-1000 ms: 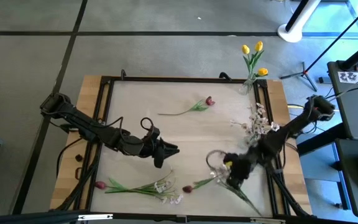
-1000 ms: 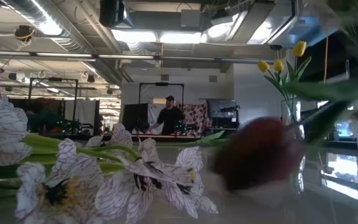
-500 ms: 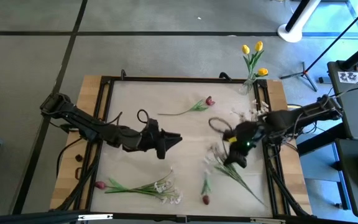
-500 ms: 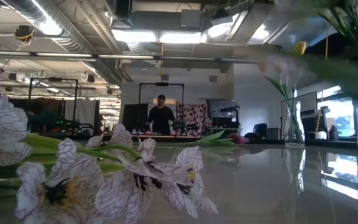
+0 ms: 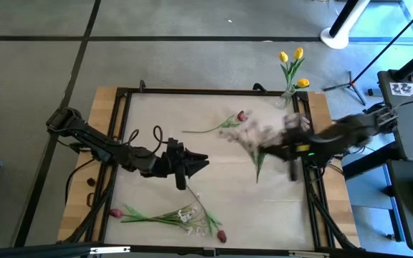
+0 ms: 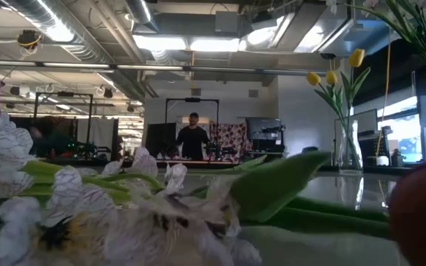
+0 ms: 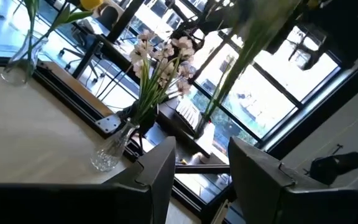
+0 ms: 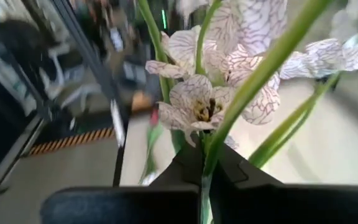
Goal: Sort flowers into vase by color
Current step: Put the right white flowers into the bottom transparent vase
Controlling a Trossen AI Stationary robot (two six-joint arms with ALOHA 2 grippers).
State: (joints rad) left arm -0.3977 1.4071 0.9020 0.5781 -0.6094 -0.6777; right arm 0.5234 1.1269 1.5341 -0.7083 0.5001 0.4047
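Observation:
My right gripper (image 5: 265, 150) is over the table's right half, shut on a spray of white blossoms (image 5: 245, 132), which fills the right wrist view (image 8: 202, 107). My left gripper (image 5: 196, 163) hovers open mid-table, holding nothing (image 7: 194, 171). One dark red tulip (image 5: 241, 115) lies flat near the far edge. Another red tulip (image 5: 221, 235) lies by the near edge, beside a pile of white sprays (image 5: 191, 218) and a third red tulip (image 5: 115, 213). Yellow tulips (image 5: 292, 63) stand in a glass vase at the far right corner. More white blossoms (image 7: 160, 56) stand in a second vase (image 7: 112, 151). My right gripper pinches the green stem (image 8: 205, 177) of the white spray between its two fingers, below the blossoms. The spray is lifted clear of the table, its blossoms ahead of the fingers and a leaf (image 5: 258, 166) trailing toward the near edge.
A black frame (image 5: 124, 115) borders the work surface, and both vases stand along its right side. The low view is crowded by blossoms (image 6: 87, 222) and a leaf (image 6: 272, 188) close to the lens. A person (image 6: 192, 140) stands far back in the room.
My right gripper has risen from the near right part of the table and swung toward the far edge, carrying the white spray with it. The red tulip that lay beside it has ended up farther left along the near edge. My left gripper has risen slightly.

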